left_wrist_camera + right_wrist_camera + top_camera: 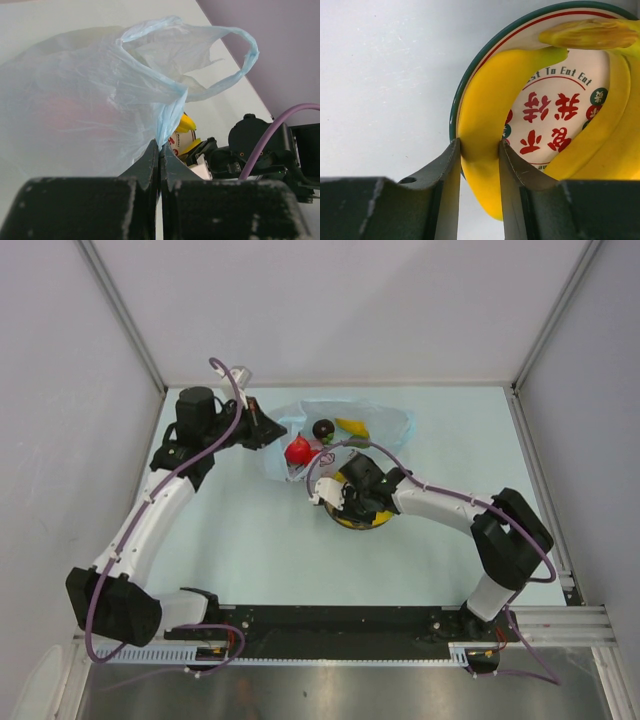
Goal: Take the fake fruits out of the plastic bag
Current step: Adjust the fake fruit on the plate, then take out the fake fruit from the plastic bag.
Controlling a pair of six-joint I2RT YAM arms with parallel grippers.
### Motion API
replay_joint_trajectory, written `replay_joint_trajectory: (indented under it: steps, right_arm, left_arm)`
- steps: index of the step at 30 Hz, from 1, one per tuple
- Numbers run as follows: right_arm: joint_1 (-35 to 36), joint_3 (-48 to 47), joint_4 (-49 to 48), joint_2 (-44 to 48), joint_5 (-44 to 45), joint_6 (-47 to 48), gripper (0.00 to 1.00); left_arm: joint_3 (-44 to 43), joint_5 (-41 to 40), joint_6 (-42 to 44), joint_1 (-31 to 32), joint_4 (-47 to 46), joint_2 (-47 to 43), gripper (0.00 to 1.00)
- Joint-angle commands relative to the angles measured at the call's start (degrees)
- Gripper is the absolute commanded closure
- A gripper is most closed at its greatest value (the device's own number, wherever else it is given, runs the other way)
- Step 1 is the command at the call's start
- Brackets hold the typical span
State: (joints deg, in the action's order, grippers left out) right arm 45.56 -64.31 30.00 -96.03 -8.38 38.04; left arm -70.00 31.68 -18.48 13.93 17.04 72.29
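Note:
The light-blue plastic bag [345, 423] lies at the back middle of the table. A dark fruit [323, 428], a yellow banana [352, 427] and a red fruit [298, 450] show in it. My left gripper [266, 430] is shut on the bag's left edge; in the left wrist view the jaws [160, 147] pinch the bunched film of the bag [90, 90]. My right gripper [332, 492] is shut on a yellow banana [485, 115] and holds it over the rim of a plate [492, 42]. More yellow fruit [615, 130] lies in the plate.
The plate [365, 523] is white with red characters and a green rim, just in front of the bag. A bag handle loop [242, 55] sticks up. The right arm [260, 150] is close to the left gripper. Walls enclose the table on three sides.

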Motion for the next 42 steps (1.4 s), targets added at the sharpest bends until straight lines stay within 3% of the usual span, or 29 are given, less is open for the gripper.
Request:
replay_joint_trajectory:
  steps: [1,2,7,11,12,15,17,21,26,29,32,37,40,42]
  right_arm:
    - [0.6,1.3,0.4,0.9,-1.2,0.4,0.78]
    - [0.9,1.3,0.1,0.8,-1.0,0.4,0.77]
    - [2.5,0.4,2.1,3.5,1.1,1.2,0.42]
    - [0.4,-5.2,8.6,13.7,-3.8,0.3,0.29]
    - [-0.2,-6.3,8.8,15.3,-4.9,-0.3,0.22]
    - [-2.0,-8.2,4.7,20.3,-5.5,-3.1,0.16]
    - [-5.1,-8.3,-3.4,20.5,-5.7,-6.5,0.20]
    - [-6.4,-9.4,-14.9,14.0,-2.9,-7.4,0.47]
    - [-5.1,-12.8,-21.2,1.0,-2.0,-9.8,0.60]
    - [-2.5,-14.9,-23.4,-6.1,1.5,-9.9,0.69]
    - [-0.6,-15.1,-26.5,-10.2,4.4,-14.5,0.72]
    - [1.8,-15.1,-24.9,-10.8,2.2,-20.2,0.71]
    - [0.8,-17.0,-28.4,-12.1,4.5,-20.4,0.70]
    - [-0.5,-19.9,-28.3,-14.9,6.1,-21.1,0.63]
  left_arm:
    - [2.6,1.9,-1.6,-0.7,-0.8,-3.1,1.00]
    - [3.0,2.0,-1.5,-0.7,-0.7,-3.3,0.99]
    - [4.3,2.2,-1.8,-0.6,-0.9,-4.2,1.00]
    - [5.2,1.6,-1.0,-0.7,-0.1,-4.9,1.00]
    - [5.5,1.7,-0.7,-0.7,0.2,-4.9,1.00]
    - [6.3,2.2,-0.2,-0.7,1.2,-4.6,1.00]
    - [6.5,3.0,0.1,-0.8,2.0,-4.6,1.00]
    - [6.5,3.5,0.8,-1.7,4.0,-5.8,1.00]
    - [7.0,3.0,1.0,-2.0,6.0,-7.9,1.00]
    - [7.2,-3.2,1.4,-2.2,8.6,-8.9,0.99]
    - [8.0,-5.1,1.8,-2.2,10.9,-11.0,1.00]
    - [9.8,-10.0,3.0,-2.2,15.9,-15.1,1.00]
    - [10.5,-10.1,3.3,-2.6,17.0,-15.3,1.00]
    - [10.3,-10.1,3.5,-2.9,17.9,-15.8,1.00]
